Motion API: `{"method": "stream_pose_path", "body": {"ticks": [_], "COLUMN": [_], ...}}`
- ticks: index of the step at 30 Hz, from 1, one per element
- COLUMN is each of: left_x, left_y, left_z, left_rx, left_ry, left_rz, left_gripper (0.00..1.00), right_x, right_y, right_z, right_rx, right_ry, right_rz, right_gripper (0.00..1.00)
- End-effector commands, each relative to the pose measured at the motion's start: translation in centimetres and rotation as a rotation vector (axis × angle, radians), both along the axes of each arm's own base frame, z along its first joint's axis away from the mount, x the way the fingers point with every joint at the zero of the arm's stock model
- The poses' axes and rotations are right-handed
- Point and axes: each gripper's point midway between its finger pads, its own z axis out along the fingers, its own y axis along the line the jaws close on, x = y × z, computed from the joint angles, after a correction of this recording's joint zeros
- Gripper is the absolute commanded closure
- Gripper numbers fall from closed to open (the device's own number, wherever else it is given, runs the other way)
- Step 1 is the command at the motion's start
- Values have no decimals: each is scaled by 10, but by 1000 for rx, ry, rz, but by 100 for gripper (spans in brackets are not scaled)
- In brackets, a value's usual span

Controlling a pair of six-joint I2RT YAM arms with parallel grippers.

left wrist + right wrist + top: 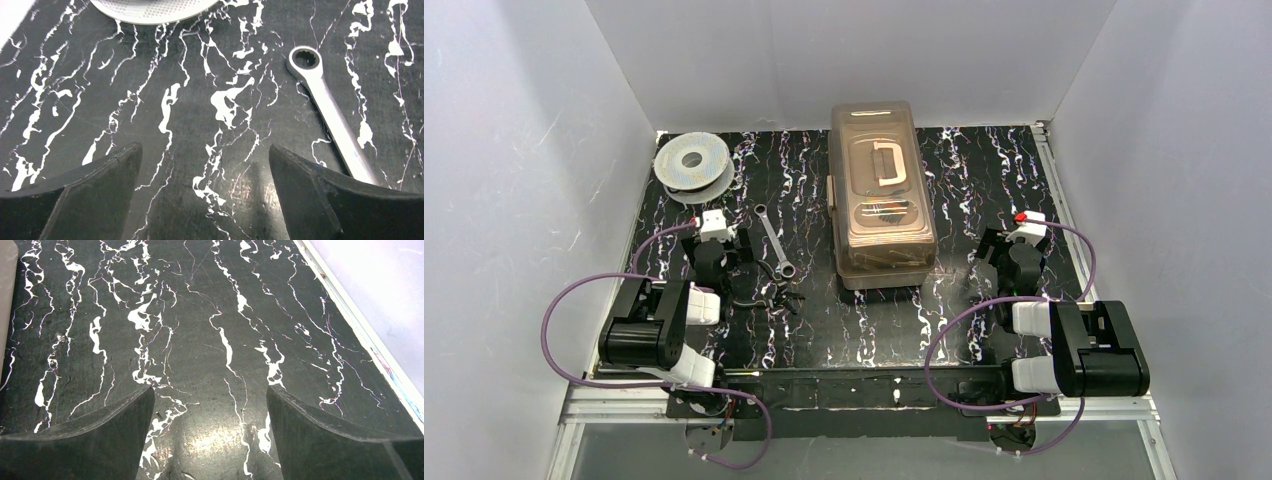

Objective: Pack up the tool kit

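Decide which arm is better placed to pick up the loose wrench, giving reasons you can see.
Probably the left. The wrench lies left of the tool kit, near the open left gripper and in its wrist view. The right gripper, also open, has the kit between it and the wrench.

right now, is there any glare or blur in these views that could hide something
Top external: even light, sharp, only a soft sheen on the tool kit lid. Left wrist: the wrench is crisp, the spool at the top edge is washed out white, and the left gripper looks dark and soft-edged. Right wrist: a glare patch on the table inside the open right gripper.
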Motion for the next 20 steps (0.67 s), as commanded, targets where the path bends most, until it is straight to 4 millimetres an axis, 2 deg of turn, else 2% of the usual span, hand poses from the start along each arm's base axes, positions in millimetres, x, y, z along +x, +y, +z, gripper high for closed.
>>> {"method": "stream_pose_path", "body": {"ticks": [1,20], "left_x": [2,4], "left_y": [-3,-7], "left_z": [3,1], "left_rx": [-20,-22], "left_ry": [1,18], "left_rz": [-17,-42], "left_gripper": [2,2], "right_x": [12,12], "right_y": [-2,-2], "right_z": [27,27], "right_rx": [4,4], "right_ry": [-91,-91], "right_rz": [-11,-12], "right_gripper": [9,7]}}
